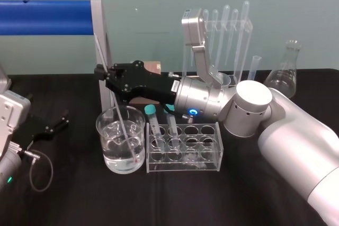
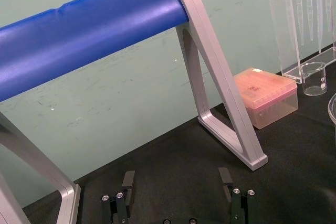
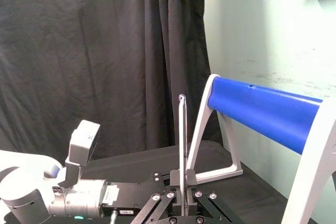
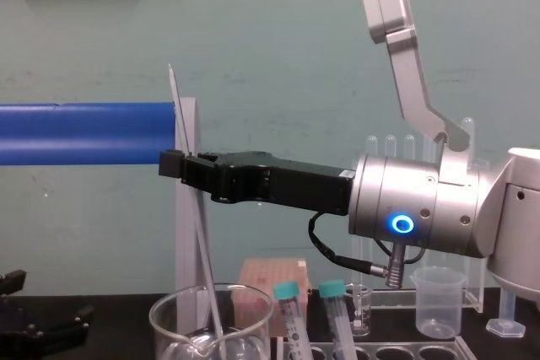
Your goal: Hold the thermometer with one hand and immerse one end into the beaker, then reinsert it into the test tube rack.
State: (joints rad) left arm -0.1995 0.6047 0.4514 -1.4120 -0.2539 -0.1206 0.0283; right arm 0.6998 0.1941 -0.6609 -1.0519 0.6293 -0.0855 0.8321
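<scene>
Black and long, the right gripper (image 1: 101,73) is clamped on the thermometer (image 1: 122,120) directly above the beaker (image 1: 104,144), pinching the rod in its upper part. The rod slants down through the beaker's mouth, its lower end under the clear liquid near the bottom. The silver wrist with its blue ring passes over the test tube rack (image 1: 207,127), which stands touching or just beside the beaker's right side and holds a teal-capped tube (image 1: 151,110). A blue bar on a silver frame (image 1: 100,30) stands behind the beaker. The left gripper (image 1: 57,122) rests left of the beaker, fingers (image 2: 128,179) spread, holding nothing.
</scene>
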